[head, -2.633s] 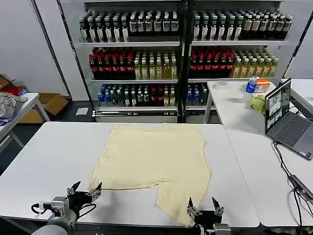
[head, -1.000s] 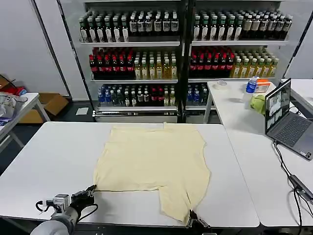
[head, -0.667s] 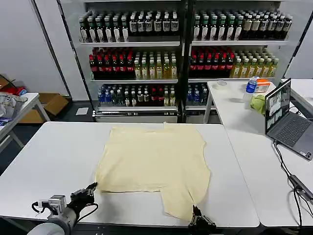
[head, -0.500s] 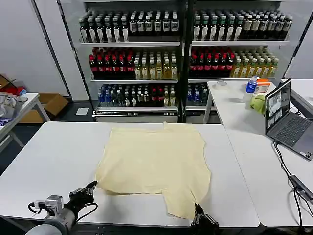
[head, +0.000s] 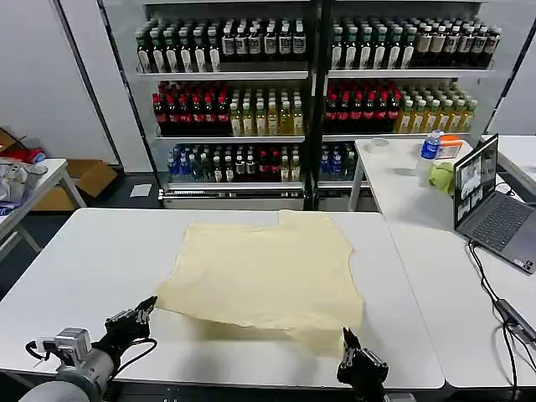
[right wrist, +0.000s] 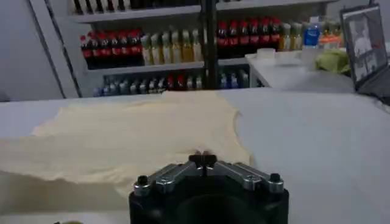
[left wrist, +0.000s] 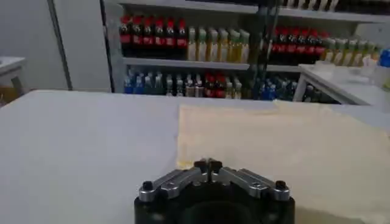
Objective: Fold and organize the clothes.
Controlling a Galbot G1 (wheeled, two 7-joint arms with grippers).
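The clothes [head: 268, 264] are one pale cream-yellow garment spread on the white table [head: 92, 260]. Its near edge is raised off the table and casts a shadow beneath. My left gripper [head: 148, 305] is shut on the clothes at the near left corner. My right gripper [head: 346, 335] is shut on the clothes at the near right corner. In the left wrist view my left gripper [left wrist: 208, 164] has its tips pressed together at the edge of the clothes [left wrist: 286, 146]. The right wrist view has my right gripper [right wrist: 202, 159] shut at the hem of the clothes [right wrist: 140, 137].
Shelves of bottles [head: 310, 92] stand behind the table. A second table at the right holds a laptop [head: 490, 201], a blue bottle [head: 430, 145], a green cloth [head: 442, 176] and a cable [head: 511, 314]. A side table with a grey-white pile [head: 12, 180] is at the far left.
Both grippers, open at first, shut on the garment's near corners, then lifted them. The flap that hung at the near right has been drawn up.
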